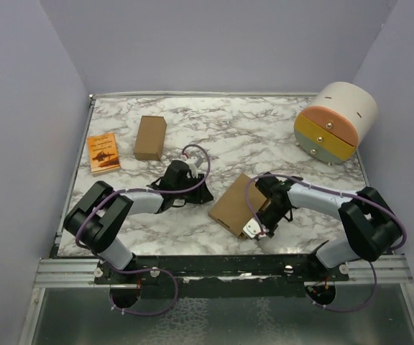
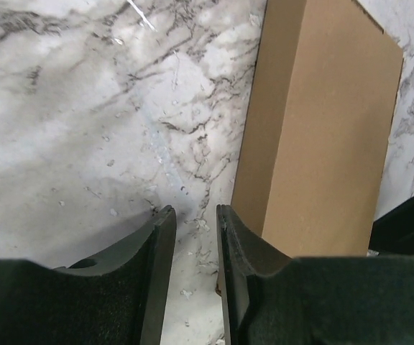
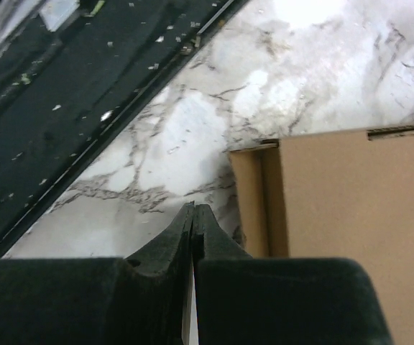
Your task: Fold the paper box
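Observation:
The paper box [image 1: 234, 204] is plain brown cardboard, standing as a shallow closed box on the marble table near the front middle. My left gripper [image 1: 201, 194] lies low on the table just left of it, jaws a little apart and empty. In the left wrist view the gripper [image 2: 196, 215] frames bare marble, with the box [image 2: 315, 129] just right of the right finger. My right gripper [image 1: 259, 231] is at the box's near right corner, pointing at the table's front edge. In the right wrist view the gripper [image 3: 194, 210] is shut on nothing, with the box [image 3: 351, 208] to its right.
A narrower brown box [image 1: 150, 137] and an orange booklet [image 1: 103, 152] lie at the back left. A round white container with orange and yellow drawers [image 1: 336, 118] stands at the back right. The black front rail [image 3: 63, 93] runs just ahead of the right gripper.

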`<state>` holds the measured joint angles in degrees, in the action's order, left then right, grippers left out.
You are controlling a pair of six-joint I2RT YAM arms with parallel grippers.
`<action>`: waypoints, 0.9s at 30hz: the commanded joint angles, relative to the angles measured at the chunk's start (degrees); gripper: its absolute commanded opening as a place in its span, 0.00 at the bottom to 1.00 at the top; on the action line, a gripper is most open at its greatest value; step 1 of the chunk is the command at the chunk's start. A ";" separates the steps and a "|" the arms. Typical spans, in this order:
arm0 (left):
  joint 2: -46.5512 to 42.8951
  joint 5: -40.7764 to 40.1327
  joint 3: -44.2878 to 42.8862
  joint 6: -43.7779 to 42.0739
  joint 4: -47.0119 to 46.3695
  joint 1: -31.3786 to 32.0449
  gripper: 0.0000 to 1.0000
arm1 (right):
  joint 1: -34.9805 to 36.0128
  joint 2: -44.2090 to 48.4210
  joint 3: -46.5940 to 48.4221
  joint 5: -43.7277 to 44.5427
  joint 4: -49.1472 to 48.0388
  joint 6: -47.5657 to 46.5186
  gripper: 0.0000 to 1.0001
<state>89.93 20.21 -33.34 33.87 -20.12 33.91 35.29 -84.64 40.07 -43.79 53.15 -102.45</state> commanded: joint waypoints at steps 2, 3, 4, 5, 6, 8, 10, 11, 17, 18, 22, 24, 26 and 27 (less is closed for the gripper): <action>1.98 3.19 0.47 0.94 -2.84 2.06 0.31 | 1.41 0.18 -0.48 3.69 -13.12 7.25 0.01; 2.22 3.25 0.61 0.93 -2.78 2.54 0.31 | 1.52 0.13 0.08 3.57 -13.99 8.45 0.01; 2.38 3.30 0.81 0.96 -2.66 3.08 0.31 | 1.54 0.12 0.96 3.32 -14.59 10.05 0.01; 2.58 3.31 1.01 0.92 -2.65 3.66 0.31 | 1.54 0.09 1.89 3.06 -15.01 11.48 0.01; 2.81 3.27 1.30 0.98 -2.64 4.37 0.31 | 1.54 0.06 2.84 2.71 -15.32 13.12 0.01; 3.02 3.34 2.01 1.43 -3.15 5.76 0.30 | 1.54 0.02 4.81 1.19 -15.42 16.36 0.01; 3.25 3.28 3.00 2.29 -4.37 7.17 0.30 | 1.54 0.01 6.12 -0.84 -15.62 19.97 0.01; 3.35 3.23 3.50 2.74 -4.95 7.81 0.30 | 1.52 -0.06 6.55 -1.73 -15.77 21.66 0.01; 1.93 -0.23 6.99 5.33 -5.92 8.00 0.33 | 1.45 0.77 7.27 -5.87 -5.09 14.03 0.09; 1.73 -0.59 7.25 5.56 -5.68 7.48 0.34 | 1.45 0.72 7.06 -5.98 -1.13 9.66 0.11; 0.69 -1.35 7.25 5.92 -5.17 5.92 0.35 | 1.43 1.52 3.33 -2.06 5.66 -0.18 0.12; 0.35 -1.69 6.82 5.78 -4.58 5.78 0.36 | 1.45 1.84 1.14 0.50 5.87 -2.26 0.11; 0.27 -1.67 6.48 5.83 -4.41 5.79 0.36 | 1.44 1.69 0.04 0.96 6.03 -3.20 0.08; 0.25 -1.78 6.40 5.97 -4.40 5.77 0.36 | 1.51 1.47 -0.19 0.69 6.15 -3.61 0.06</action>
<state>90.43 17.50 -27.68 39.33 -30.06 39.40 36.75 -83.77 42.04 -44.88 56.27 -98.67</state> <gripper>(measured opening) 0.356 0.096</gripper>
